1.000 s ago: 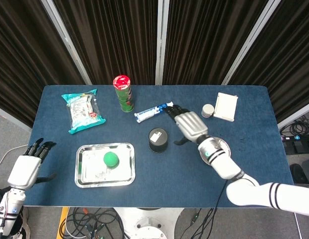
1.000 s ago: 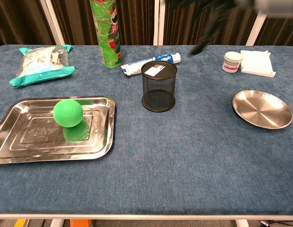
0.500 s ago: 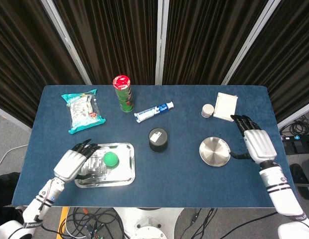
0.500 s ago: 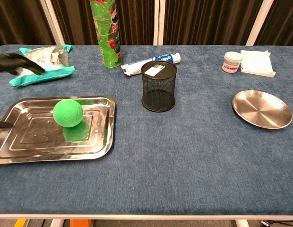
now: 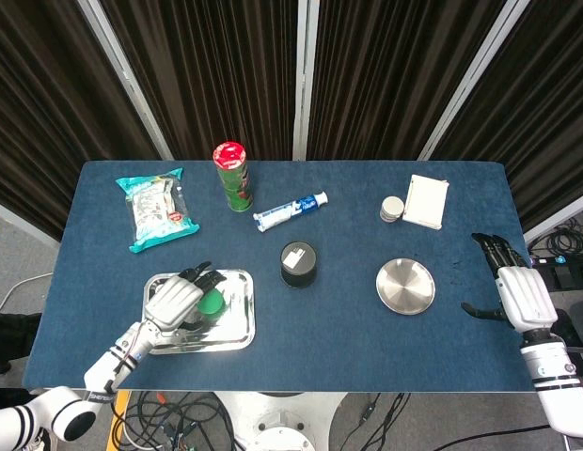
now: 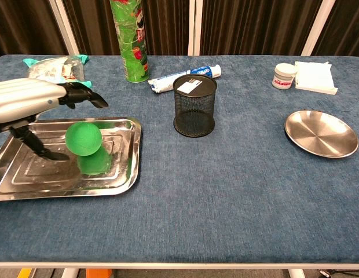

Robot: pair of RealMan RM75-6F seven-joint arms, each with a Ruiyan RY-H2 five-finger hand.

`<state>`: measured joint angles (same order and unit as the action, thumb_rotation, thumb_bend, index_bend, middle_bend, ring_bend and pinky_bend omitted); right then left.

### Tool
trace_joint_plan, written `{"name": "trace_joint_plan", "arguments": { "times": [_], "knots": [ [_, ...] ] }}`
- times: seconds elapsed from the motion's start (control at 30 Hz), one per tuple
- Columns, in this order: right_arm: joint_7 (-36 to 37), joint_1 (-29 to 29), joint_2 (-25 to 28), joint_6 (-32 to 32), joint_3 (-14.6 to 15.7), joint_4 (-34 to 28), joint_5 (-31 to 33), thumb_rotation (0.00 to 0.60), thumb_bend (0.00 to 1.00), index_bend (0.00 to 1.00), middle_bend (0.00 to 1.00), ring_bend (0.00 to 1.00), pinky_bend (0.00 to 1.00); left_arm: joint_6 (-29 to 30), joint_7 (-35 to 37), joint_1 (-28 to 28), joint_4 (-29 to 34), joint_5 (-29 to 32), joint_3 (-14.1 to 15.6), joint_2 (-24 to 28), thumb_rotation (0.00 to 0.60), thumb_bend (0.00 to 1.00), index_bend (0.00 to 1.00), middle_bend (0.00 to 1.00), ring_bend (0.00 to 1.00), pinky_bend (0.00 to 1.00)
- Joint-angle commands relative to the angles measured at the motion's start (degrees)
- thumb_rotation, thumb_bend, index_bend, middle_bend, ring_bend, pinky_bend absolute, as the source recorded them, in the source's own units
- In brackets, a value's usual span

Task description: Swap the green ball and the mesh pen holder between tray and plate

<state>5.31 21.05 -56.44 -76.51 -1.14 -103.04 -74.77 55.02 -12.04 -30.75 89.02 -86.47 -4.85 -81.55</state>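
The green ball (image 5: 212,301) (image 6: 84,138) lies in the rectangular steel tray (image 5: 237,324) (image 6: 118,174) at the front left. My left hand (image 5: 177,298) (image 6: 35,101) hovers over the tray just left of the ball, fingers spread above it and holding nothing. The black mesh pen holder (image 5: 297,265) (image 6: 194,105) stands upside down on the cloth mid-table with a small label on top. The round steel plate (image 5: 405,287) (image 6: 321,133) sits bare at the right. My right hand (image 5: 519,291) is open above the table's right edge, out of the chest view.
A red-lidded green can (image 5: 234,177) (image 6: 128,38), a toothpaste tube (image 5: 290,211) (image 6: 185,76) and a teal snack bag (image 5: 158,208) (image 6: 49,77) lie along the back. A small white jar (image 5: 392,209) (image 6: 284,75) and a white box (image 5: 426,200) (image 6: 312,76) sit back right.
My left hand has moved right over the tray until its fingers reach above the ball. My right hand has drawn back further right, to above the table's edge.
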Motion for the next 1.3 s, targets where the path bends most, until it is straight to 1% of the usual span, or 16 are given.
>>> {"name": "trace_joint_plan", "arguments": {
  "times": [0.03,0.17,0.3,0.5,0.77,1.07,1.23,1.3],
  "knots": [
    [0.65,-0.6,-0.12,0.04,-0.49,0.62,-0.24,0.6,0.02,0.0,0.07,0.0,0.15,-1.01,0.05,-1.02,-1.15,0.7,0.02,-0.36,0.6,0.18,0.18,0.18,0.13,0.38],
    [1.35,-1.2,-0.34,0.63,-1.13,1.58,-0.08,0.6,0.02,0.0,0.07,0.0,0.15,-1.49,0.05,-1.72,-1.95,1.31,0.39,-0.8,0.6,0.2,0.24,0.22,0.17,0.42],
    [1.67,-1.59,-0.45,1.21,-1.75,2.12,-0.16,0.6,0.02,0.0,0.07,0.0,0.15,-0.9,-0.04,-2.16,-2.58,0.85,0.89,-1.43,0.6,0.21,0.29,0.23,0.19,0.44],
    [1.49,-2.18,-0.5,1.77,-2.48,2.34,-0.43,0.6,0.02,0.0,0.07,0.0,0.15,-0.19,-1.43,-2.93,-3.88,0.34,1.43,-2.77,0.6,0.23,0.35,0.27,0.23,0.52],
    [1.4,-3.03,-0.68,1.86,-3.45,2.68,-0.8,0.6,0.02,0.0,0.07,0.0,0.15,-1.65,-1.86,-4.23,-4.94,1.68,1.87,-3.51,0.6,0.24,0.37,0.3,0.27,0.58],
    [1.44,-3.68,-1.25,2.36,-4.17,3.47,-1.15,0.6,0.02,0.0,0.07,0.0,0.15,-0.47,-0.65,-4.4,-6.38,1.7,2.43,-4.41,0.6,0.29,0.42,0.4,0.39,0.65],
    [1.31,-3.95,-1.36,2.63,-4.54,3.59,-1.3,0.6,0.03,0.0,0.07,0.0,0.15,0.23,-0.25,-4.49,-6.36,1.62,2.59,-4.43,0.6,0.31,0.43,0.41,0.4,0.67],
    [1.28,-4.04,-1.34,2.68,-4.72,3.57,-1.38,0.6,0.03,0.0,0.07,0.0,0.15,0.84,0.0,-4.41,-5.3,1.35,2.66,-3.98,0.6,0.31,0.43,0.41,0.41,0.67]
  ]
}}
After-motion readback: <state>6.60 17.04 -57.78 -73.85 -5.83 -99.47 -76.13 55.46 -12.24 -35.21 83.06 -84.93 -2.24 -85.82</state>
